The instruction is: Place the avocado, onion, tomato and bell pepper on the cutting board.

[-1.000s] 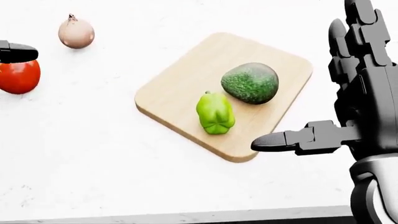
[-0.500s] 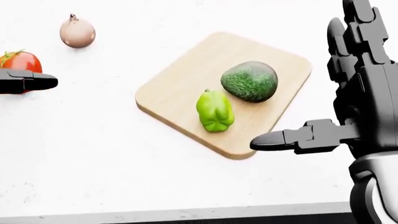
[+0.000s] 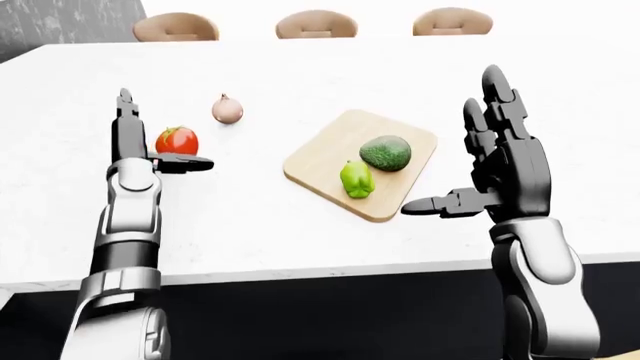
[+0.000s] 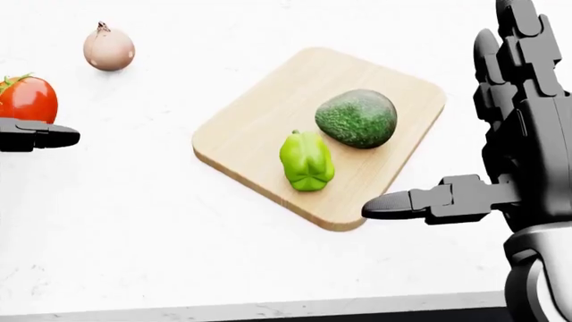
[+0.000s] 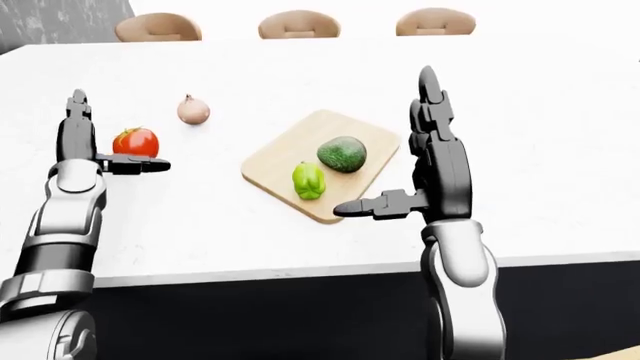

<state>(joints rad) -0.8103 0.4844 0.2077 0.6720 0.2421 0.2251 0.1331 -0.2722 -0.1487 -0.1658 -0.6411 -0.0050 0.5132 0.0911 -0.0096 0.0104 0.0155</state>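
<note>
A wooden cutting board (image 4: pixel 259 117) lies on the white counter, turned at an angle. On it rest a dark green avocado (image 4: pixel 356 119) and, just below-left of it, a light green bell pepper (image 4: pixel 306 161). The onion (image 4: pixel 109 48) sits off the board at the upper left. Below the onion, at the left edge, is the red tomato (image 4: pixel 27 98). My left hand (image 3: pixel 150 144) is open beside the tomato, fingers upright on its left and thumb (image 4: pixel 40 136) stretched out under it. My right hand (image 3: pixel 455 150) is open right of the board, fingers pointing up, holding nothing.
The counter's near edge (image 3: pixel 300 266) runs along the bottom of the eye views, with dark space beneath. Three tan chair backs (image 3: pixel 317 24) stand beyond the far edge. A dark wall patch (image 3: pixel 60 19) shows at the top left.
In the head view my left thumb has dropped from above the tomato to below it. The picture shifted slightly. The right hand and the board's contents stayed put.
</note>
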